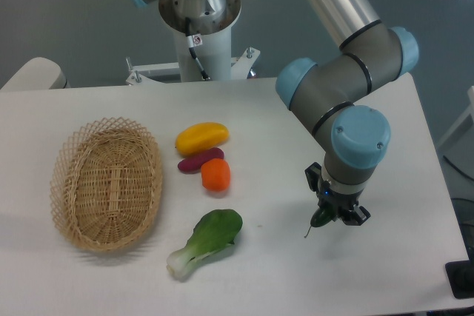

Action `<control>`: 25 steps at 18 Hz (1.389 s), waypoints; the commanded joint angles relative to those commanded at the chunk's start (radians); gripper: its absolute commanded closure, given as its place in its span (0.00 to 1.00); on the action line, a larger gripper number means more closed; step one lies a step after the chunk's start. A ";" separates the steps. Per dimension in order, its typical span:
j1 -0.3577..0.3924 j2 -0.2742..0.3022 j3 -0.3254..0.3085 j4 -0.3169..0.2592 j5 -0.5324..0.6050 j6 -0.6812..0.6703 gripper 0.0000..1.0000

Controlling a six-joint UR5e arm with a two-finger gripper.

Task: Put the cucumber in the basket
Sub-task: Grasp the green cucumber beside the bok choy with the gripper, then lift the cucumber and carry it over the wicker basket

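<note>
The basket [107, 183] is an oval tan wicker one and lies empty at the left of the white table. My gripper [335, 214] points down at the right side of the table, far from the basket. Only a small dark green end of the cucumber [321, 218] with a thin stem shows between the black fingers [358, 215]. The rest of it is hidden under the wrist. The jaws stand closed against it. It hangs well above the table.
A yellow vegetable [201, 136], a purple one [200, 161] and an orange one [216, 175] lie in a cluster right of the basket. A leafy green vegetable with a pale stem [207, 242] lies in front of them. The robot's base [200, 42] stands at the table's far edge.
</note>
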 joint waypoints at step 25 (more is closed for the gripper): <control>-0.274 0.158 -0.190 -0.061 -0.038 -0.386 0.72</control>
